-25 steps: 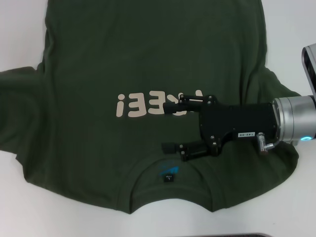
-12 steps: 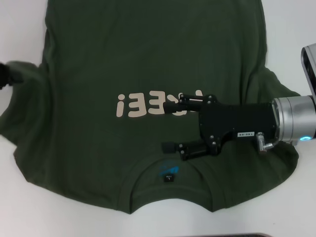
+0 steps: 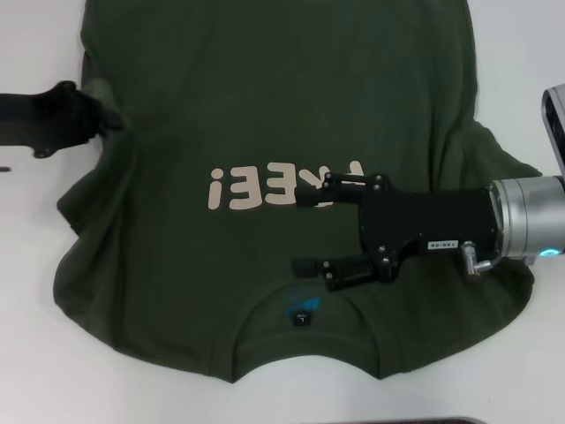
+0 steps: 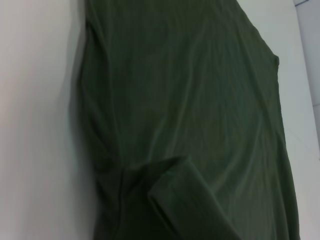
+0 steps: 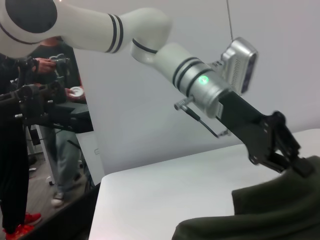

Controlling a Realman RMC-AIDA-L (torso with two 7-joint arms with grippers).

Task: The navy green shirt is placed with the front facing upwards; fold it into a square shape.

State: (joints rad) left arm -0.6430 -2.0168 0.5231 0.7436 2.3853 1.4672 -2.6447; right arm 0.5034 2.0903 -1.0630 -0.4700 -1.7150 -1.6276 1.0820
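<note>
The navy green shirt [image 3: 265, 106] lies front up on the white table [image 3: 530, 53], its cream print [image 3: 256, 187] upside down and its collar label [image 3: 300, 309] near me. My left gripper [image 3: 112, 119] reaches in from the left, shut on the left sleeve, which is lifted and drawn in over the shirt's body. The right wrist view shows that same left gripper [image 5: 299, 167] pinching raised cloth [image 5: 270, 210]. In the left wrist view the sleeve's folded edge [image 4: 175, 180] lies on the body. My right gripper [image 3: 302, 228] is open over the chest, between print and collar.
Bare table surrounds the shirt on the left [image 3: 26, 265] and right. A dark edge [image 3: 424, 420] runs along the bottom of the head view. Beyond the table's left edge in the right wrist view, a person [image 5: 20, 125] stands beside equipment.
My left gripper has come in from the left, dragging the left sleeve inward over the shirt's side. The right gripper has shifted only slightly.
</note>
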